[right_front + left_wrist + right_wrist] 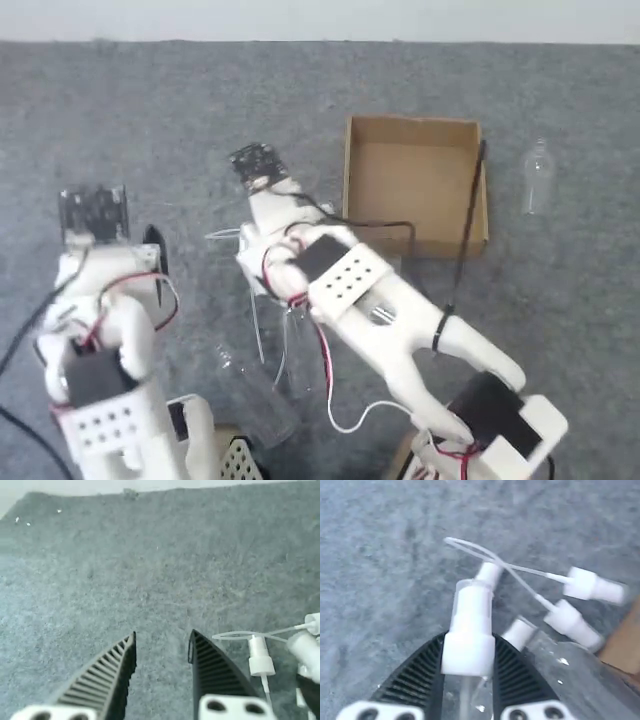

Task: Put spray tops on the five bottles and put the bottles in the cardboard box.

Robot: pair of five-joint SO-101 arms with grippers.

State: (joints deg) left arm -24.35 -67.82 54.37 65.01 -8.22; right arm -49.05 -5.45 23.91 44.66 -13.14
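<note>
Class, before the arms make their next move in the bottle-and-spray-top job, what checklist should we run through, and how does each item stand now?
1. right gripper shut on a spray top: ok.
2. left gripper open and empty: ok.
3. cardboard box open-topped, no bottles inside yet: ok.
4. A bottle held upright to receive the top: not ok; one bottle lies loose beside the box, and another lying bottle rests on the carpet.
5. Held top's tube inside a bottle: cannot tell.
</note>
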